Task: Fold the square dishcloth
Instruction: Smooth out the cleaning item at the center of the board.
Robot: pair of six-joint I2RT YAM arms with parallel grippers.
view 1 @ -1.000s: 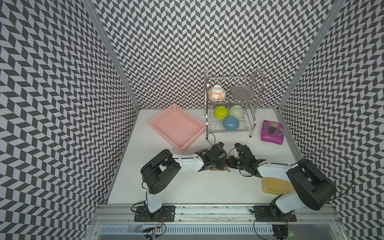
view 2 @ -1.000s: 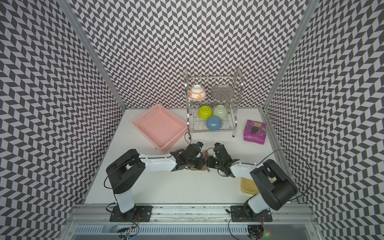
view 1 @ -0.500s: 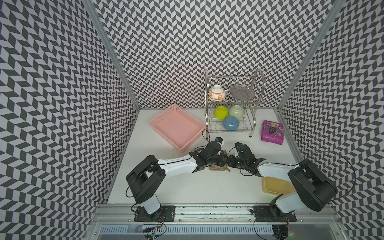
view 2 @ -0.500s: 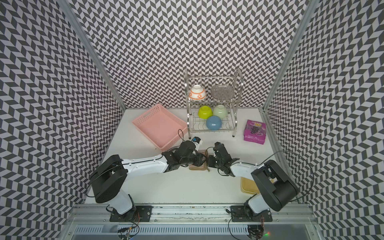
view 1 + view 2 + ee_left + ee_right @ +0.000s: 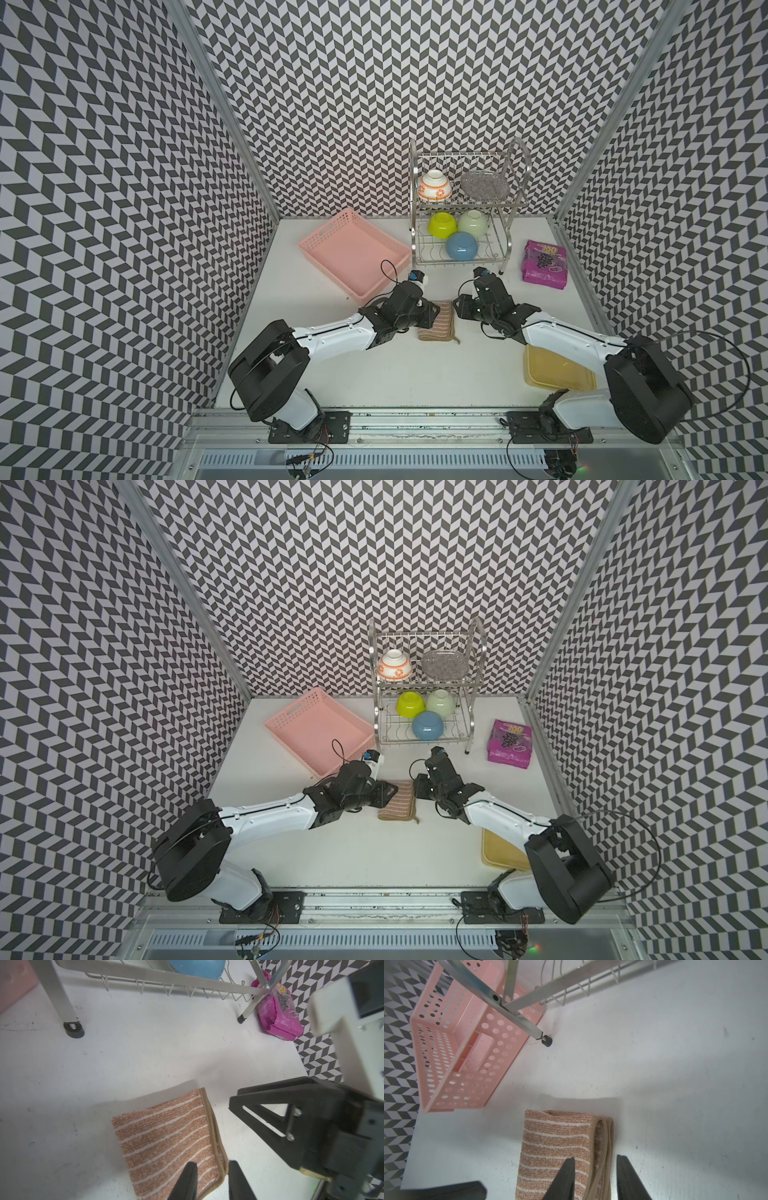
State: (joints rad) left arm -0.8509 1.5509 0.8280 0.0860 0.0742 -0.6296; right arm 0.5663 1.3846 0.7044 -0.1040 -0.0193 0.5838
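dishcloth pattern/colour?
The dishcloth has thin orange-pink and cream stripes with tan edging; clearest in the left wrist view.

The left arm (image 5: pixel 328 336) and right arm (image 5: pixel 569 340) share white link shells and bulky black joint housings. Black cables (image 5: pixel 387 261) loop off wrists and bases. Black triangular cut-out fingers (image 5: pixel 270 1096) carry silver screws (image 5: pixel 297 1111); black base plates (image 5: pixel 336 432) sit at lower frame.

Folded square dishcloth (image 5: pixel 437 323): pink-cream stripes, tan edging, stacked layers, lying flat, edging aligned along one side.
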